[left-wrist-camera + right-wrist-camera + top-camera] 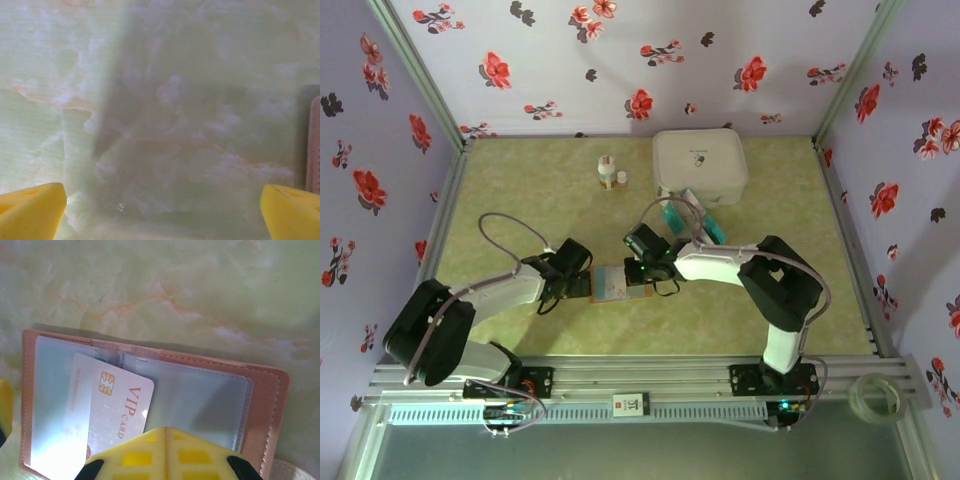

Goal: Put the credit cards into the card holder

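Observation:
The card holder (616,284) lies open on the table between my two grippers; its tan rim (260,390) frames clear grey-blue sleeves. A white credit card (112,400) marked VIP sits tilted on the left half, its left part under the sleeve. My right gripper (166,432) is shut, tips pressed together just over the card's lower edge, with nothing pinched between them. The left gripper (162,200) stands open and low over bare table at the holder's left edge (315,145). More credit cards (688,214), teal and white, lie in front of the white box.
A big white square box (700,165) stands at the back, with a small bottle (607,172) to its left. A tape roll (875,395) rests on the frame at the bottom right. Flowered walls close in the green marbled table.

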